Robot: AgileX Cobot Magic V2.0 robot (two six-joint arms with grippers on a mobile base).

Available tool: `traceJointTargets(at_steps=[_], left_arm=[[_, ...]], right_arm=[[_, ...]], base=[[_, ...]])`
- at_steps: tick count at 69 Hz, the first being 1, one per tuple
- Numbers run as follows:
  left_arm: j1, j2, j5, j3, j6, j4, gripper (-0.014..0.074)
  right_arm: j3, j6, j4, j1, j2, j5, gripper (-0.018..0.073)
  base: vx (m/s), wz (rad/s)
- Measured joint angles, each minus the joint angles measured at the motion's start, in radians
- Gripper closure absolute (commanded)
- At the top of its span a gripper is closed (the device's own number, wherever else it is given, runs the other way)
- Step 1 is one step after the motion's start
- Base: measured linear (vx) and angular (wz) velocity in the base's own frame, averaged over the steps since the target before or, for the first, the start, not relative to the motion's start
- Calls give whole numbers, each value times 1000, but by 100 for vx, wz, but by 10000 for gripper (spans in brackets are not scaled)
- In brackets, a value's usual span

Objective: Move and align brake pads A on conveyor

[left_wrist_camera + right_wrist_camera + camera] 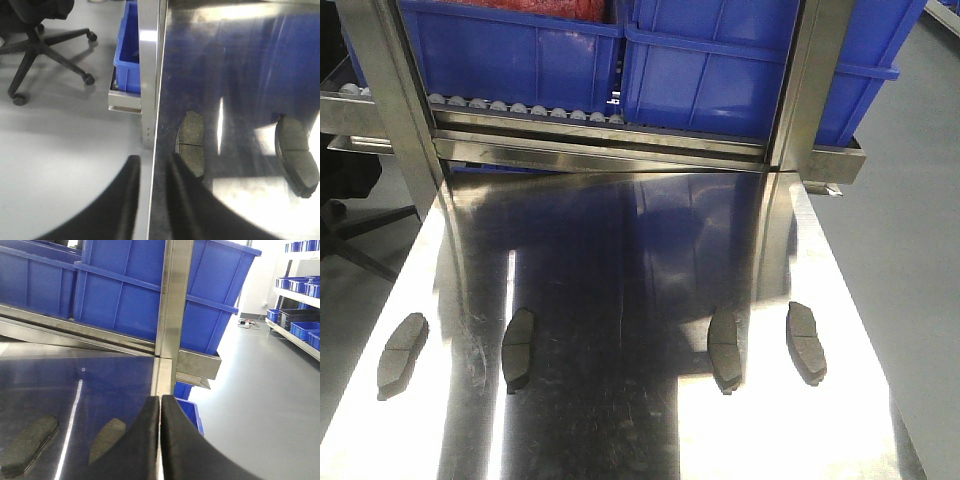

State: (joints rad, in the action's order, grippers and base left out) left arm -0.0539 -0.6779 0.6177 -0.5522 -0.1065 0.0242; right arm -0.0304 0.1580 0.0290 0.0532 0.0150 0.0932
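Observation:
Several brake pads lie in a row on the shiny steel table (620,250): the leftmost pad (402,352), a second (518,346), a third (725,347) and the rightmost (806,341). A roller conveyor is in view at the table's far end. My left gripper (153,159) is open over the table's left edge, nothing between its fingers; the leftmost pad (192,142) lies just ahead of its right finger. My right gripper (160,398) is shut and holds nothing, above the table's right edge. The rightmost pad (107,437) shows partly behind its left finger. Neither gripper shows in the front view.
A conveyor of white rollers (520,107) carrying blue bins (520,50) crosses the table's far end between two steel posts (390,100). An office chair (35,45) stands on the floor and a blue bin (129,55) on a steel rack to the left. Shelves of bins (305,290) line the right.

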Motion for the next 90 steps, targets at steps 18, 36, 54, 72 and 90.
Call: traceJointTargets(at_steps=[18, 36, 54, 72, 90], left_arm=[[0, -185, 119, -145, 98, -79, 97], [3, -461, 184, -258, 211, -200, 101], [89, -713, 187, -347, 151, -149, 101], [110, -881, 149, -370, 45, -57, 101], [117, -942, 83, -383, 36, -73, 101]], right_arm=[[0, 0, 0, 0, 0, 0, 569], [0, 0, 0, 0, 0, 0, 569], [0, 0, 0, 0, 0, 0, 569], [0, 0, 0, 0, 0, 0, 569], [0, 0, 0, 0, 0, 0, 569]], base=[[0, 0], [0, 0], [0, 0], [0, 0], [0, 0]])
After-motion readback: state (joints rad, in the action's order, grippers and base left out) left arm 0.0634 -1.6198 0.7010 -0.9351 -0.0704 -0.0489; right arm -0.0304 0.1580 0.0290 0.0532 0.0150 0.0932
